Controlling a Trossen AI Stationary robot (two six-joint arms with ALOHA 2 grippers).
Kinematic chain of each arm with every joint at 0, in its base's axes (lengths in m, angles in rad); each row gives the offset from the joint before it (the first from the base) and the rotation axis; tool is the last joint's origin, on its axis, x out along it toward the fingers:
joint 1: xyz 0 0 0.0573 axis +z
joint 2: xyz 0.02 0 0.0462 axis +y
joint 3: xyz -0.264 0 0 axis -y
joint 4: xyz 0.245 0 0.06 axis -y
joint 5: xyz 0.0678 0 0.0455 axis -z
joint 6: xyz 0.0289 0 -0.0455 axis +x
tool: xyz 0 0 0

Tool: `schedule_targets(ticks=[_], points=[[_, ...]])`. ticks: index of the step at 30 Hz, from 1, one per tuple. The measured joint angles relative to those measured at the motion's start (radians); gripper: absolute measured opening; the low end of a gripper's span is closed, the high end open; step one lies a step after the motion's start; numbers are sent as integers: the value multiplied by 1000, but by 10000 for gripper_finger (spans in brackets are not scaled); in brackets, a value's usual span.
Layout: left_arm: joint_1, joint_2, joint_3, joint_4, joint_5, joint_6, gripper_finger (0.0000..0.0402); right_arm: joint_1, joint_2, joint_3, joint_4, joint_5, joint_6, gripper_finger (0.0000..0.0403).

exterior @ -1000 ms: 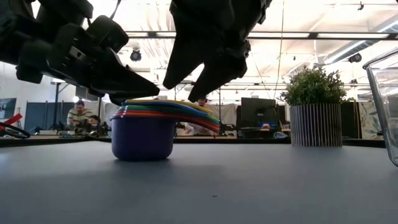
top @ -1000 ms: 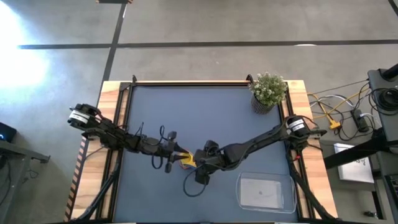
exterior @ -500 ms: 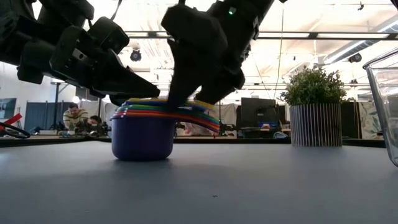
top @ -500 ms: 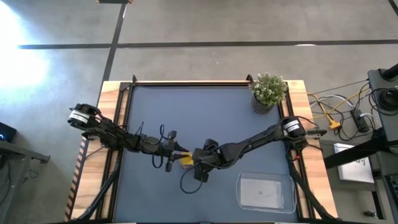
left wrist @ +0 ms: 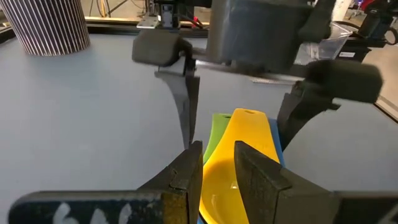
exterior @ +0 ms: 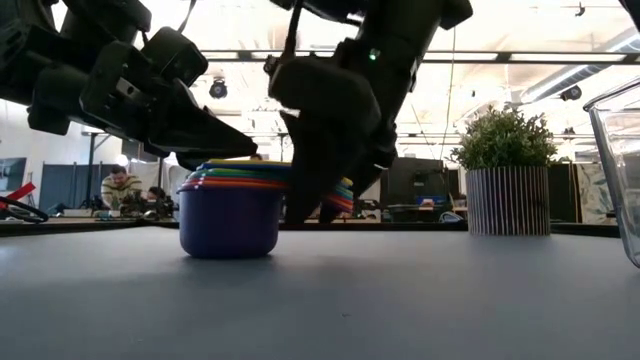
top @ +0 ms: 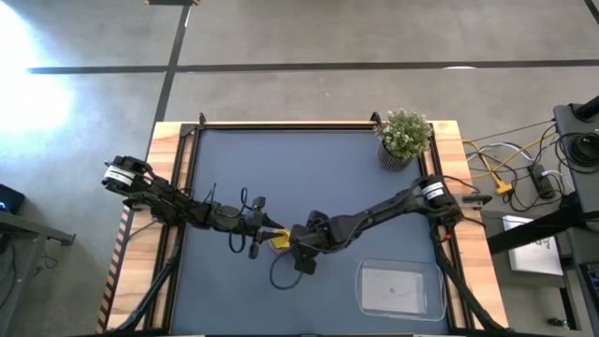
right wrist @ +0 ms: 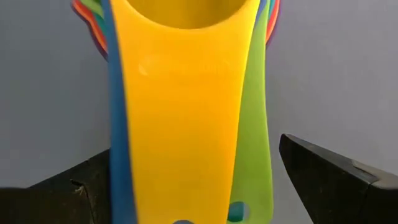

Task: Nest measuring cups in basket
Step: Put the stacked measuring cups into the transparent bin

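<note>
The measuring cups sit nested in one stack (exterior: 230,215) on the table. The purple one is at the bottom and the yellow one (top: 279,241) on top. Their handles (exterior: 342,195) fan toward the right gripper. My left gripper (left wrist: 219,171) hangs slanting over the yellow bowl, its fingers a narrow gap apart. My right gripper (right wrist: 199,186) is open and lowered around the handles, with one finger (right wrist: 84,186) on each side of the yellow handle (right wrist: 186,124). The clear basket (top: 401,288) stands apart, near the table's front right corner. My left gripper comes slanting down from the table's left over the bowl of the yellow cup (left wrist: 214,199). Whether its fingertips touch the rim, I cannot tell.
A potted plant (top: 404,139) stands at the far right corner and shows in the low view as the plant (exterior: 505,175). The basket's wall (exterior: 615,170) shows at the low view's right edge. Open table lies between the stack and the basket. People sit far off in the room.
The right gripper has come down from above the handles until its fingers stand level with them, on either side, and it has edged slightly toward the stack. The left gripper and the cup stack have kept still.
</note>
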Motion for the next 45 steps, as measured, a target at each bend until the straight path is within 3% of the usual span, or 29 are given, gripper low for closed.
schedule_targets(ticks=[13, 35, 39, 45], points=[[3, 0, 0, -4, 0, 0, 75, -11, 11, 20, -13, -1, -60, 360], [4, 0, 0, -5, 0, 1, 75, -15, 9, 31, -71, -7, -88, 143], [4, 0, 0, -5, 0, 1, 75, -15, 9, 31, -71, -6, -104, 124], [4, 0, 0, -7, 0, 8, 75, -15, 9, 37, -82, -3, -114, 128]])
